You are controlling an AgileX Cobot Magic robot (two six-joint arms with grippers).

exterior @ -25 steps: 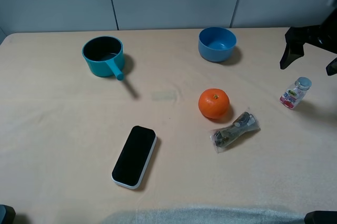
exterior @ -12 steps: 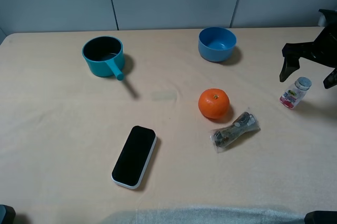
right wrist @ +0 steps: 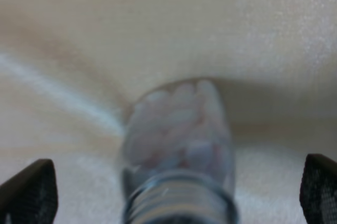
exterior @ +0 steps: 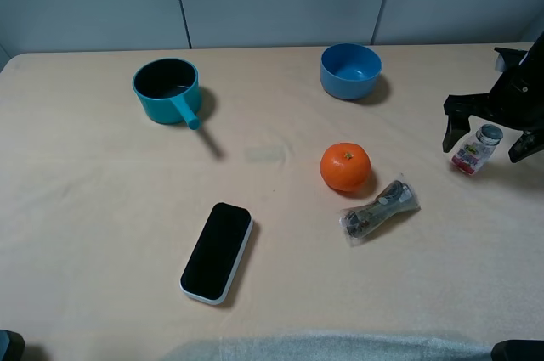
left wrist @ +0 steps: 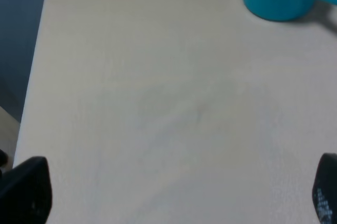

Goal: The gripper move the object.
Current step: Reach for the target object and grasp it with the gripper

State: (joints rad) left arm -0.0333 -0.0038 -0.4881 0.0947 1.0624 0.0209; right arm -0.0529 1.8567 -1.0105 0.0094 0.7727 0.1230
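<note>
Counter: you are working over a beige counter (exterior: 102, 208).
Bottle: the bottle (exterior: 473, 150) is standing at the frame's right edge, beyond the orange (exterior: 345, 166).
Hand: your right hand (exterior: 482, 147) is straddling it, spread wide and gripping nothing, positioned for closing.

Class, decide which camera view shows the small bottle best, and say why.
The exterior high view: the whole bottle is sharp there, cap and label included. The right wrist view gives only a blurred close-up of its cap and pale contents. The left wrist view does not show it.
</note>
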